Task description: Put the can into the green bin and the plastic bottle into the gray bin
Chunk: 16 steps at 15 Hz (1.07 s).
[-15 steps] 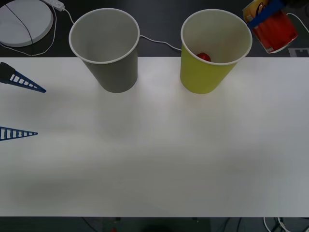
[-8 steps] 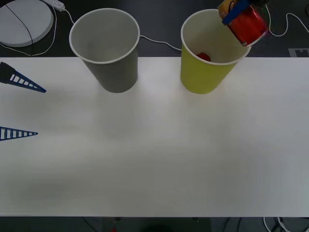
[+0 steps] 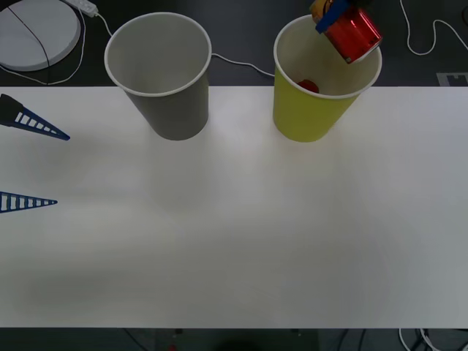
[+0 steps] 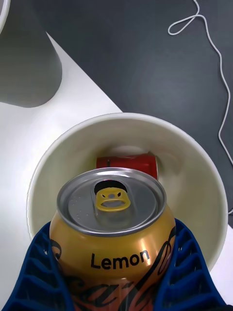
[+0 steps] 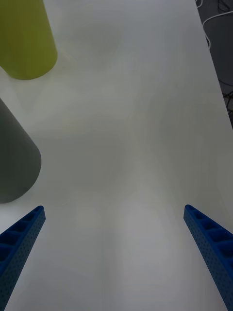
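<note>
Now the white surface (image 3: 234, 219) carries the gray bin (image 3: 164, 80) and green bin (image 3: 318, 88) as before. Right hand (image 3: 338, 20), clamped on the can (image 3: 352, 34), has moved over the green bin's rim. Left hand (image 3: 33, 162) waits, spread apart.

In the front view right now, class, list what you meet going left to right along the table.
Left gripper → gray bin → green bin, with the can held over it by the right gripper.

You can read one word, "Lemon", in black letters on the gold upper band of the can (image 4: 112, 243); nothing else there is legible.
</note>
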Tool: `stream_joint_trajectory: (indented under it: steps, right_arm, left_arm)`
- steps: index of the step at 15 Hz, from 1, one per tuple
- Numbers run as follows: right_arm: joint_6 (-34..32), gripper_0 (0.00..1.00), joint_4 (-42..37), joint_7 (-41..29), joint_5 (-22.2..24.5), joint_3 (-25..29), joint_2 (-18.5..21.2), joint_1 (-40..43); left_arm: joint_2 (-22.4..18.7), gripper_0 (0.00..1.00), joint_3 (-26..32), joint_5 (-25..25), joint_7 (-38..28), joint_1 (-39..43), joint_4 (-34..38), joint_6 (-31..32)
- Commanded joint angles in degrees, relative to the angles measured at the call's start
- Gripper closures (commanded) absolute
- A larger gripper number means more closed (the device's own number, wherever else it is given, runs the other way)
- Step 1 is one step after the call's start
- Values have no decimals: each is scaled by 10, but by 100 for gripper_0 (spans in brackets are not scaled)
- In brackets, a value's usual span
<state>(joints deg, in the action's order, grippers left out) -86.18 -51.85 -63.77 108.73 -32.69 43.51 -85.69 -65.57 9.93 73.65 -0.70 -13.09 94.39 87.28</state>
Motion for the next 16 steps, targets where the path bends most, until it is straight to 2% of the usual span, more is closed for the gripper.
stream_joint_trajectory:
  steps: [1,5,9,13,16]
  right_arm:
    - [1,0,0,9,-3,0,0,0]
    - [-10,0,-1,28,-16,1,10,0]
    - [-38,0,-3,66,-108,7,61,0]
    - [-38,0,-3,175,-169,40,114,20]
    - [-38,0,-21,243,-230,40,156,52]
  left_arm:
    - [0,0,0,0,0,0,0,0]
    - [0,0,0,0,0,0,0,0]
    - [0,0,0,0,0,0,0,0]
    - [0,0,0,0,0,0,0,0]
    - [0,0,0,0,0,0,0,0]
